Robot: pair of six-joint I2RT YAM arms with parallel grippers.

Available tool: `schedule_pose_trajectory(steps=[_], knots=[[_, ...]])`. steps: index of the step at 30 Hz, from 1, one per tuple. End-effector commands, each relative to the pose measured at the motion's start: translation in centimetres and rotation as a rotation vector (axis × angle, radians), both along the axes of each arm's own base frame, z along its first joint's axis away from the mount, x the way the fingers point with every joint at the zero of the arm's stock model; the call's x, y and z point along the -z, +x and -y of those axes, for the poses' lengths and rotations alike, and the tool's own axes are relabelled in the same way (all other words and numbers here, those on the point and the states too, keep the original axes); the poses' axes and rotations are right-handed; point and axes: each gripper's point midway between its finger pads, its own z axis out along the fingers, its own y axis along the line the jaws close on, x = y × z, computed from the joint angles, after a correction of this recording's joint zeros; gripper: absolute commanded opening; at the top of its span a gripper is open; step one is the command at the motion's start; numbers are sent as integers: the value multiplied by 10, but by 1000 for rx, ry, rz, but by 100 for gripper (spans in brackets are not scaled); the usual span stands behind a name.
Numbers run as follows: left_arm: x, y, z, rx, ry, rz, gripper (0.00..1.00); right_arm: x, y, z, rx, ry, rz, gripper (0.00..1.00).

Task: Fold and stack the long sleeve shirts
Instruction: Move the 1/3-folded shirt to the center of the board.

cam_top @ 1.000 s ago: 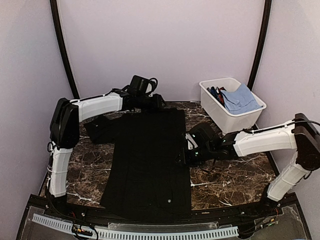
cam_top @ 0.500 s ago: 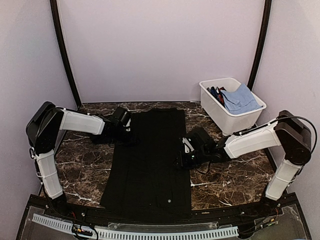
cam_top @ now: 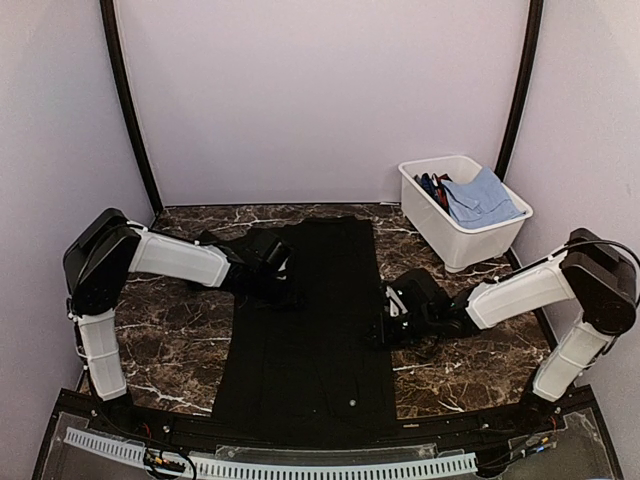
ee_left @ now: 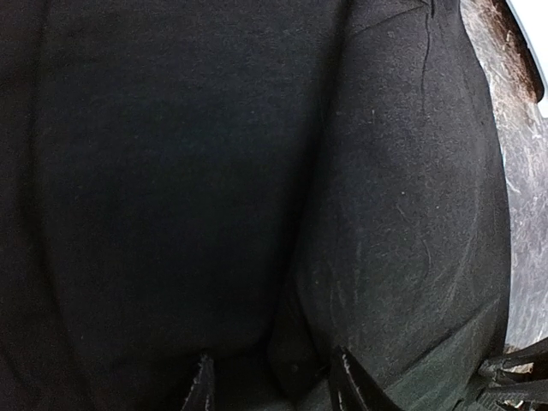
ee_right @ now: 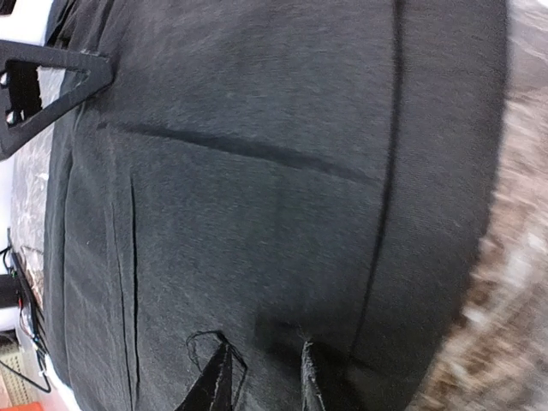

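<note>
Left gripper (cam_top: 285, 268) is part open, low over the black shirt (cam_top: 310, 340); right gripper (cam_top: 383, 328) pinches the shirt's side. Next, let go of the side.

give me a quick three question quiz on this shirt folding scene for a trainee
1. True or false: the left gripper and the right gripper both pinch the black shirt.
2. Which gripper is nearer the white bin? A) left B) right
3. Fill in: the cloth on top in the bin is light ____.
Key: 1 false; 2 B; 3 blue.
</note>
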Motion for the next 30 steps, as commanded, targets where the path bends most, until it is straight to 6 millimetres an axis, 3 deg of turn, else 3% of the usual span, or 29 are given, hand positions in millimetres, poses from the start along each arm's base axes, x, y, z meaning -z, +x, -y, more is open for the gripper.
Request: schedule_pose_trajectory(steps=[1, 5, 9, 12, 17, 21, 26, 30], knots=[[1, 0, 19, -8, -24, -15, 45, 22, -7, 49, 95, -124, -44, 26], [3, -2, 32, 3, -30, -23, 45, 18, -9, 64, 126, -120, -36, 26], [-1, -2, 31, -14, -24, -23, 45, 17, -10, 72, 146, -130, -27, 26], [-21, 1, 29, -16, -34, 8, 45, 14, -7, 76, 161, -132, -13, 26], [-52, 16, 4, -82, 16, 82, 46, 7, -4, 77, 157, -131, -6, 26], [-73, 31, -38, -168, 24, 124, 46, -12, -2, 65, 120, -89, 21, 27], [-85, 60, -124, -344, 87, 159, 47, -41, 2, 57, 93, -96, 81, 27], [-84, 80, -181, -453, 176, 165, 46, -58, 3, 52, 80, -83, 112, 28]])
